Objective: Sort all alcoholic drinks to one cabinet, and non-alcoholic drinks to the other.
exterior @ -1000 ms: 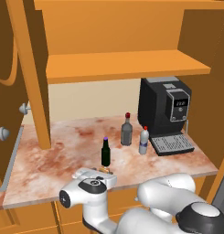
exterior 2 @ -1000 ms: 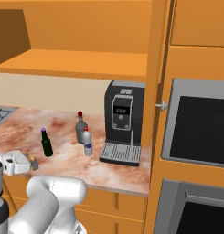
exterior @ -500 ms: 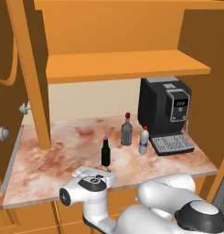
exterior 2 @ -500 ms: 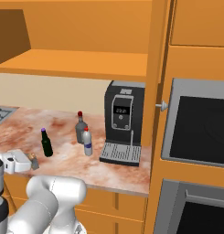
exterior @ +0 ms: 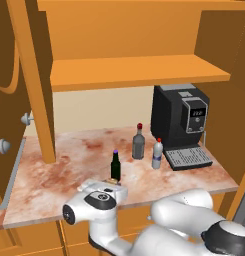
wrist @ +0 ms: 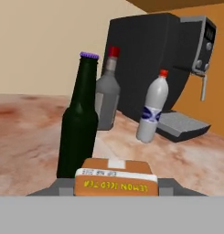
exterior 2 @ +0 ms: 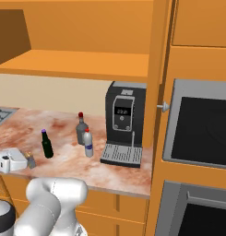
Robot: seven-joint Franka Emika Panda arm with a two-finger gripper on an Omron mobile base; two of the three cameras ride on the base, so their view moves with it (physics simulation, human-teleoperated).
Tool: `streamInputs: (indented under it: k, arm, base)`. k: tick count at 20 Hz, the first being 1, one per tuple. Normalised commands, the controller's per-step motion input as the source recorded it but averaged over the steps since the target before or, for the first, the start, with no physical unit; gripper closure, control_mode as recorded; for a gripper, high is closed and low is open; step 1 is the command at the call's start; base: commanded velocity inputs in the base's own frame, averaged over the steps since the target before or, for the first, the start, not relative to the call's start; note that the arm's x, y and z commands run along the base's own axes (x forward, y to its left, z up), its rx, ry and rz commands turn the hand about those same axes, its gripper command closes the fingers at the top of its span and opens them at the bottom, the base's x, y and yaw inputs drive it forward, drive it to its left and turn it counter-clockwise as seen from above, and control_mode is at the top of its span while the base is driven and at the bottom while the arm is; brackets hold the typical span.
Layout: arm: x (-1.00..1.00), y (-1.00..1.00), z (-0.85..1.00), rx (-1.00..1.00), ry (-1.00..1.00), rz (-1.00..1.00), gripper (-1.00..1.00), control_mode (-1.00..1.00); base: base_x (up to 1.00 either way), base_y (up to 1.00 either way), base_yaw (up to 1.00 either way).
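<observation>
Between closed gripper (wrist: 116,185) fingers — juice carton (wrist: 116,179), label legible up close, beer bottle (wrist: 79,123) behind.

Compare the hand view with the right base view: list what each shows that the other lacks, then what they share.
Hand view alone: the lettering on the orange-topped juice carton, sitting between the tool's fingers.
Right base view alone: the dark oven door and the orange wooden shelf.
Both: the slim dark green beer bottle, grey glass bottle, white plastic bottle and black coffee machine.

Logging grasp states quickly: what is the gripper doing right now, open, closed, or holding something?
Gripper: the carton sits between its fingertips, which reach its sides, so it looks closed on it.
</observation>
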Motion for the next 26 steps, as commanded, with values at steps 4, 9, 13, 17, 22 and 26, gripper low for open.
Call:
streamInputs:
  k: [4, 9, 13, 17, 22, 26]
  arm:
    - [-0.27, -0.21, 0.68, 0.02, 0.00, 0.12, 1.00, -1.00]
    - [-0.19, -0.25, 0.71, 0.04, 0.00, 0.15, 1.00, -1.00]
    - [-0.19, -0.33, 0.58, 0.03, 0.00, 0.17, 1.00, -1.00]
    - [-0.17, -0.33, 0.53, 0.03, 0.00, 0.15, 1.00, -1.00]
    - [-0.09, -0.25, 0.56, 0.03, 0.00, 0.13, 1.00, -1.00]
    - [-0.01, -0.15, 0.64, 0.04, 0.00, 0.11, 1.00, -1.00]
  base:
    - [0.00, 0.00, 0.00]
    - [0.00, 0.00, 0.00]
    - [0.00, 0.00, 0.00]
    - [0.00, 0.00, 0.00]
    - [0.00, 0.00, 0.00]
    - [0.00, 0.00, 0.00]
